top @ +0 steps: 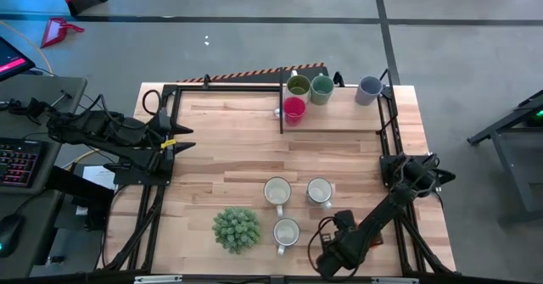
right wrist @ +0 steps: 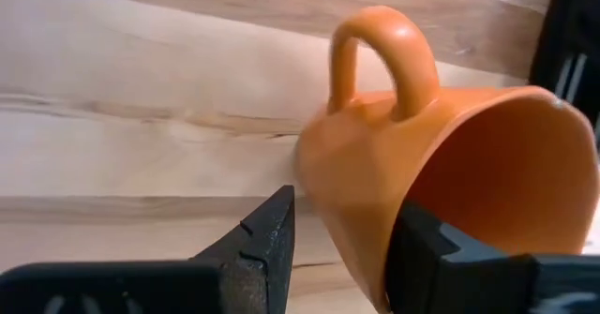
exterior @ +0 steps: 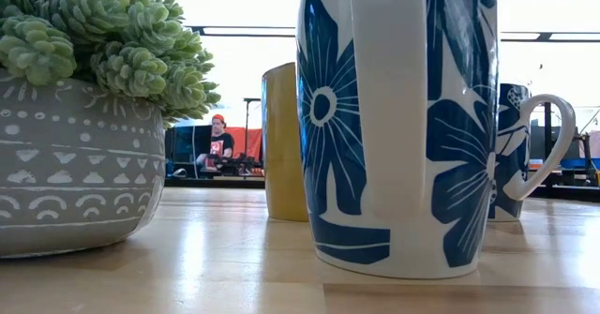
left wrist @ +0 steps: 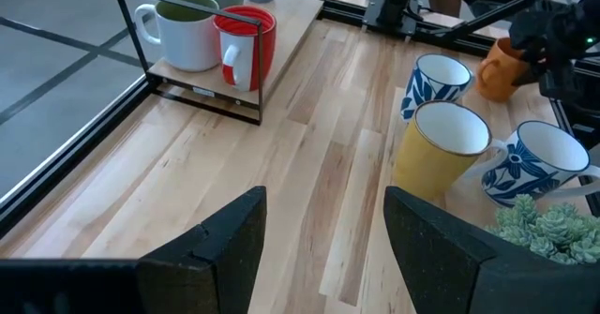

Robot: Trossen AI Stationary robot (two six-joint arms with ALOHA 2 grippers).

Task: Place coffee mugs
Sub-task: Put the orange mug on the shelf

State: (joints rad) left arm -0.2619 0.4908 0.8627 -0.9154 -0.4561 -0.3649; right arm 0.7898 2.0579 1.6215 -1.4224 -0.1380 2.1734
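You are in the pick-up step: your right gripper (right wrist: 342, 248) has its fingers part open at the rim of the orange mug (right wrist: 441, 164) near the table's front right corner, so next grip it, lift it clear and carry it to the rack (top: 335, 130) at the far edge, while the left gripper (left wrist: 323, 248) waits open-fingered at the left edge

**Dark Arms, Angular Fingers**

Two black, jointed arms with looping black cables. Yellow tag near left end effector (top: 176, 140). Right end effector (right wrist: 342, 248) with matte black, wedge-shaped fingers (right wrist: 267, 234), edges sharply bevelled. Same broad, slab-like black fingers (left wrist: 230, 239) on left.
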